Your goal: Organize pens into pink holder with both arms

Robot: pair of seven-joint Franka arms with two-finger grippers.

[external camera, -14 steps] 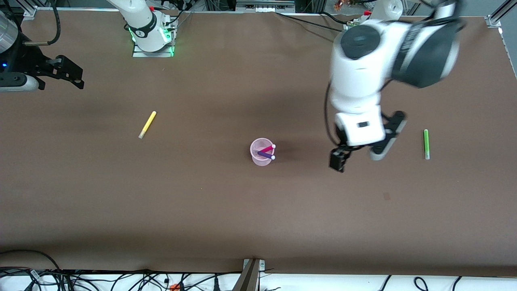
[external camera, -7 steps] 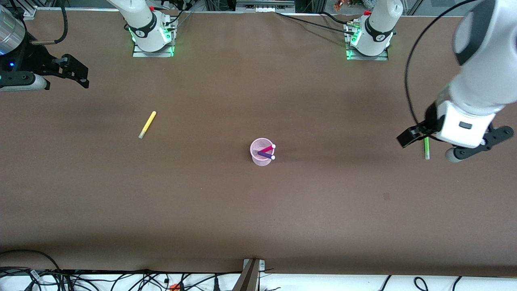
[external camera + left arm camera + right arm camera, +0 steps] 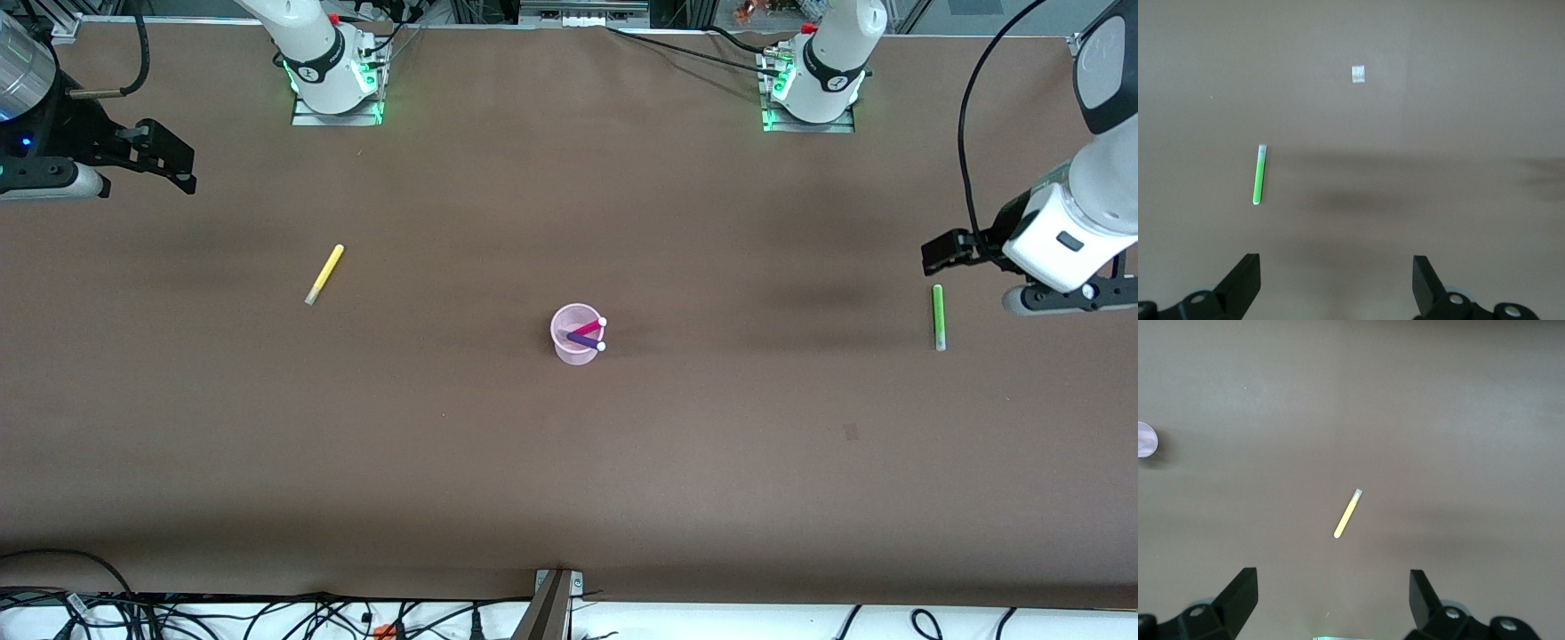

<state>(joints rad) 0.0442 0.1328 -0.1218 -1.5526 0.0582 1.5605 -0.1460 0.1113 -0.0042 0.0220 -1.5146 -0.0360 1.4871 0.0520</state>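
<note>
Translucent round pink holder (image 3: 576, 336); slim pens (image 3: 586, 332)

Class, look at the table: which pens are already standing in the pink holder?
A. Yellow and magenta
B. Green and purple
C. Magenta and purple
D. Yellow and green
C: the magenta pen and purple pen lean inside the pink holder, while the yellow pen and green pen lie flat on the table.

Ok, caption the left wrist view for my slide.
Open left gripper hovering above the brown table, green pen lying flat ahead, ungrasped.
</note>
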